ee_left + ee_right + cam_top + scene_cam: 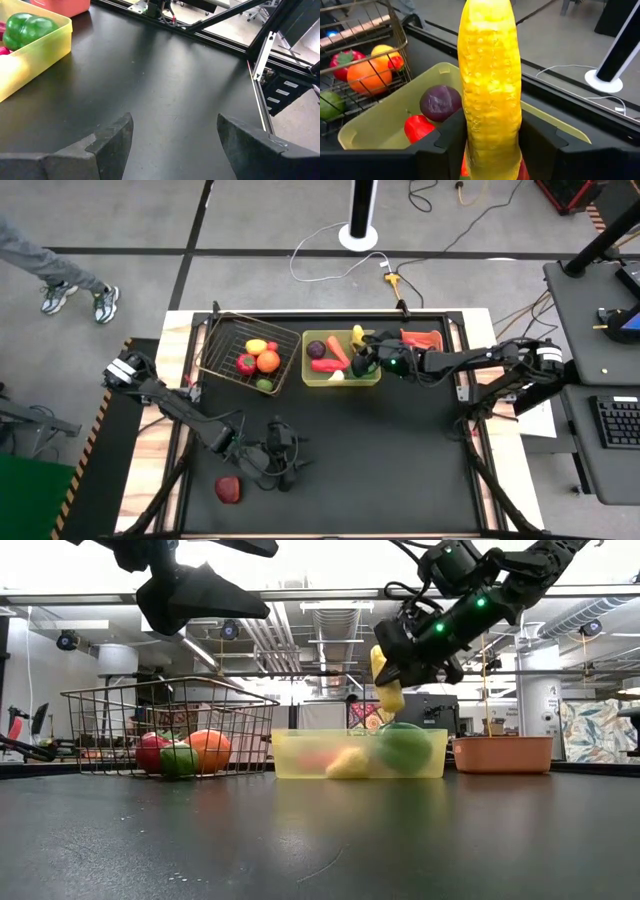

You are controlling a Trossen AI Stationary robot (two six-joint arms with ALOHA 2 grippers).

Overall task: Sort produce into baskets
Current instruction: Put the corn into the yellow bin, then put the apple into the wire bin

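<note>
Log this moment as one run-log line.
right gripper: holding yellow corn cob upright over yellow-green tray | left gripper: open, empty, well above the table | red fruit: unsorted on table

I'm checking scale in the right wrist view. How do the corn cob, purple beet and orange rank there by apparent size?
1. Corn cob, though it is nearest the camera, so inflated.
2. Orange and purple beet look alike; unranked.

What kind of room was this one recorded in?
Most likely a robotics lab or workshop: bare ceiling ducts overhead, loose cables across the floor, and a side desk with a keyboard next to the black work table.
</note>
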